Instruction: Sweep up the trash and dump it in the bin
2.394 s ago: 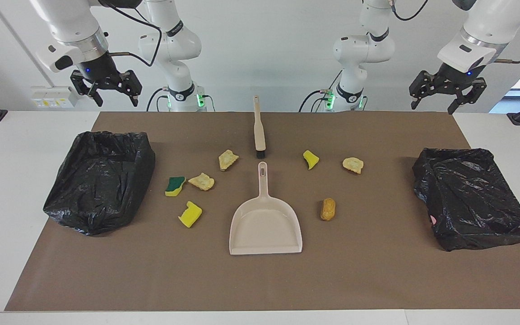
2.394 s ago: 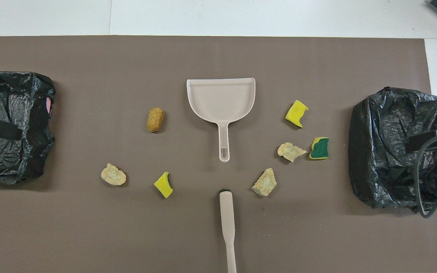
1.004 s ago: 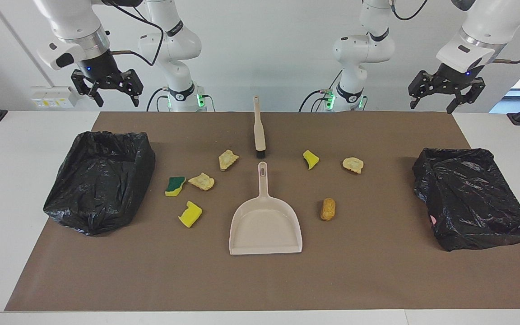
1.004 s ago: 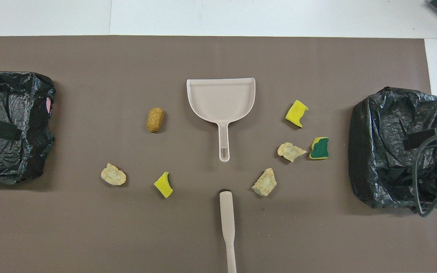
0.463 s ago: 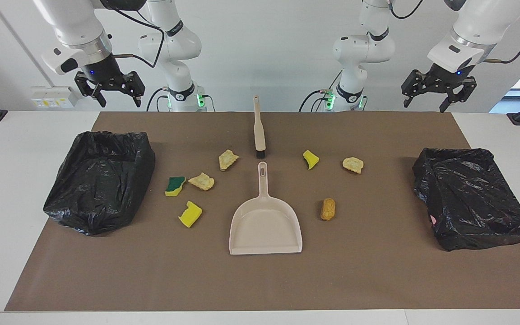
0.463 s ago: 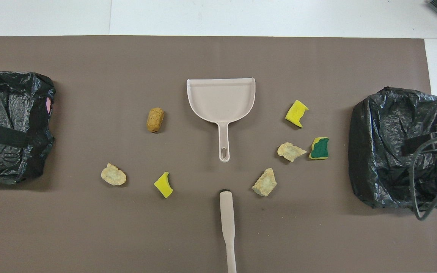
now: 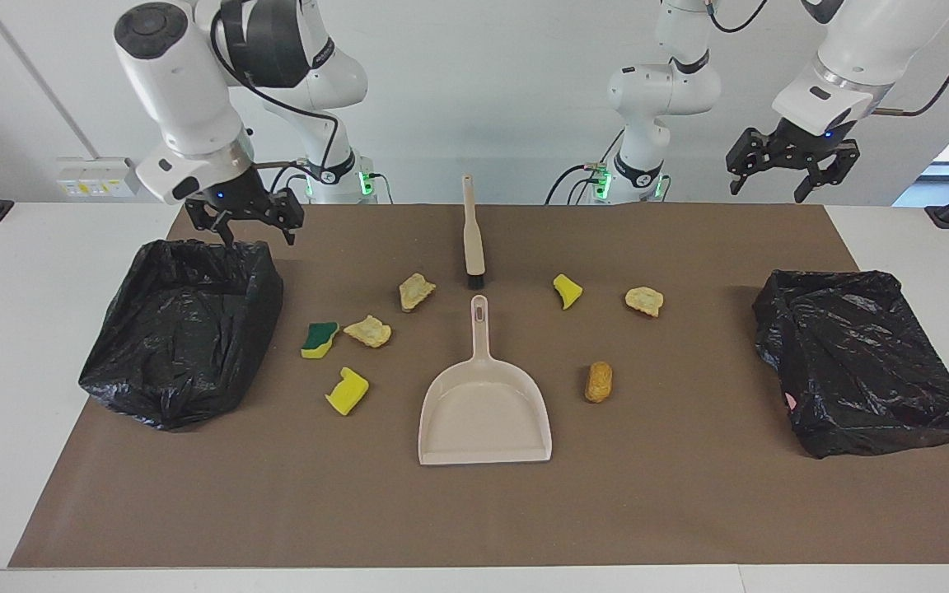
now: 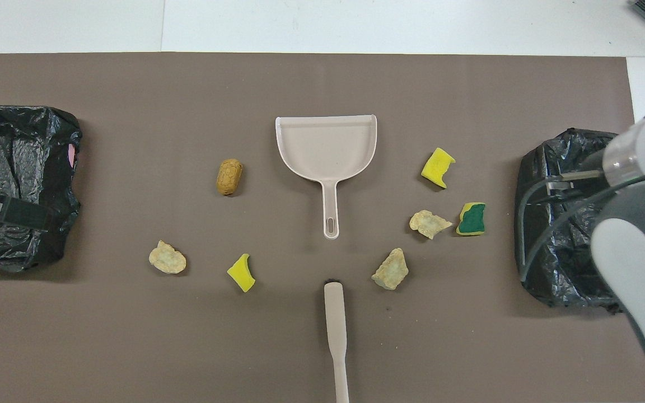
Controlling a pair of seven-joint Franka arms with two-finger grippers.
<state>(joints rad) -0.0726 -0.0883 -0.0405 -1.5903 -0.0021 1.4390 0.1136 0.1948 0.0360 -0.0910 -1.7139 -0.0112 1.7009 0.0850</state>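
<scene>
in the overhead view your right arm covers much of the bin (image 8: 552, 224) at its end of the mat, and its gripper is hidden there; the brush (image 8: 336, 330) runs off that view's bottom edge, its bristles barely showing; the other bin (image 8: 20, 184) is cut off at the edge; in the facing view your right gripper (image 7: 245, 224) hangs low over the robot-side rim of its bin (image 7: 186, 329), fingers spread, holding nothing; your left gripper (image 7: 789, 169) is up in the air by the table's edge at the left arm's end, fingers apart, empty; the seven scraps lie on the mat around the dustpan (image 7: 483, 403): green-topped sponge (image 7: 320, 338), yellow sponges (image 7: 347, 390) (image 7: 567, 290), bread chunks (image 7: 368, 330) (image 7: 416, 291) (image 7: 644, 301), roll (image 7: 598, 381).
</scene>
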